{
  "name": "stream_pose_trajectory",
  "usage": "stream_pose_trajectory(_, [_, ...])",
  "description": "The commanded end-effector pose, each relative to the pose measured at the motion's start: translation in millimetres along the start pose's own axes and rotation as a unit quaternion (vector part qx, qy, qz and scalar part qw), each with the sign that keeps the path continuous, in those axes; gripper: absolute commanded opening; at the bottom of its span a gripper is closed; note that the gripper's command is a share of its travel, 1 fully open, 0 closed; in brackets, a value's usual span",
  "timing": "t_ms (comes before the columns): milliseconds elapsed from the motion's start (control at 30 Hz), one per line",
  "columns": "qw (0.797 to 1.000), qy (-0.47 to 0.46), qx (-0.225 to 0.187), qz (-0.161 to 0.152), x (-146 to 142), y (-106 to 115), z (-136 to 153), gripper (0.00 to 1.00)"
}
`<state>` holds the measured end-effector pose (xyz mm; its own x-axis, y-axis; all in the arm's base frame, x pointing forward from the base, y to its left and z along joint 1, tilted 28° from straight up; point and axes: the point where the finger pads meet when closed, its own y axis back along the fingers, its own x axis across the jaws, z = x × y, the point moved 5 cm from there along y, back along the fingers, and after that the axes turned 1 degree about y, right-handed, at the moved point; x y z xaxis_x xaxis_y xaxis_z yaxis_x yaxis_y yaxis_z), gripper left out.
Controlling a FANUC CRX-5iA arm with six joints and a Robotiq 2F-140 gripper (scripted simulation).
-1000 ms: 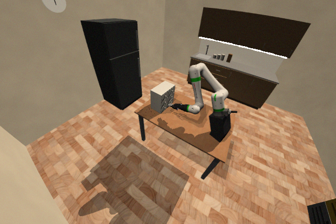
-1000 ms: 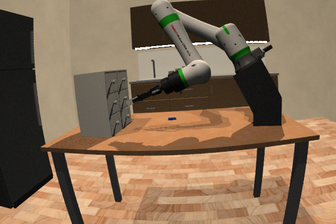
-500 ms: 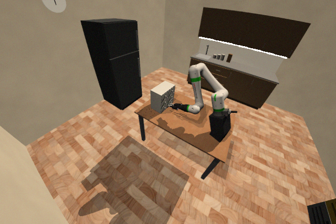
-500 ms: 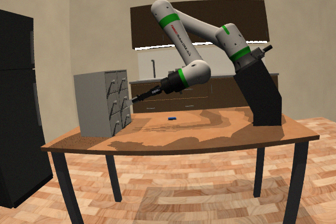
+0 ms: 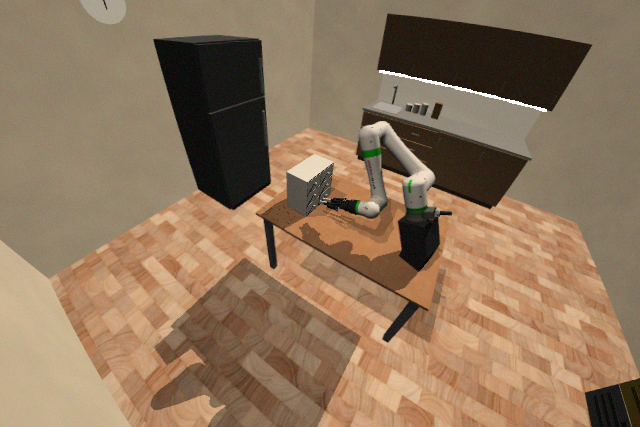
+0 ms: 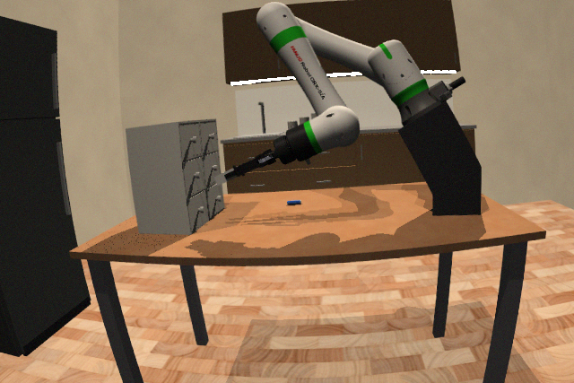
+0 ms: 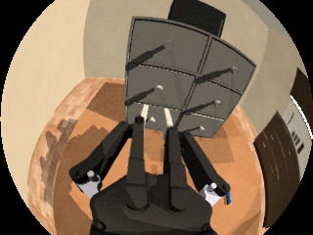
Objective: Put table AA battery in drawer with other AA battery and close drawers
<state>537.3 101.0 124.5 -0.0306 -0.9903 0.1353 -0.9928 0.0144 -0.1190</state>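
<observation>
The chest (image 5: pixel 310 169) (image 6: pixel 157 175) (image 7: pixel 147 39) stands upright at the table's far end. Its drawers, in two columns of three with small knobs, all look pushed in; their contents are hidden. The blue AA battery (image 6: pixel 293 203) (image 7: pixel 229 197) lies on the table in front of the chest, off to the right of the gripper in the wrist view; the arm hides it in the top view. My gripper (image 5: pixel 323 200) (image 6: pixel 220 178) (image 7: pixel 155 113) is slightly open and empty, its tips close to the chest's front. In the wrist view the lower-left knob (image 7: pixel 152 119) shows between the fingers, and the middle-left knob (image 7: pixel 159 88) above the tips.
The table (image 5: pixel 336 251) (image 6: pixel 268 248) carries the chest, the battery and the robot's black base (image 5: pixel 418 244) (image 6: pixel 456 175). The black fridge (image 5: pixel 227 138) (image 6: pixel 28 212) stands on the floor beyond the chest's end. The kitchen counter (image 5: pixel 465 138) is behind the table.
</observation>
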Motion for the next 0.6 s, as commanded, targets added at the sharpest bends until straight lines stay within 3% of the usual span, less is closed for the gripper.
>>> stream_pose_trajectory(0, [1.0,0.0,0.001,0.0,0,-7,7,0.2])
stream_pose_trajectory(567, [1.0,0.0,0.001,0.0,-1,-54,64,0.2])
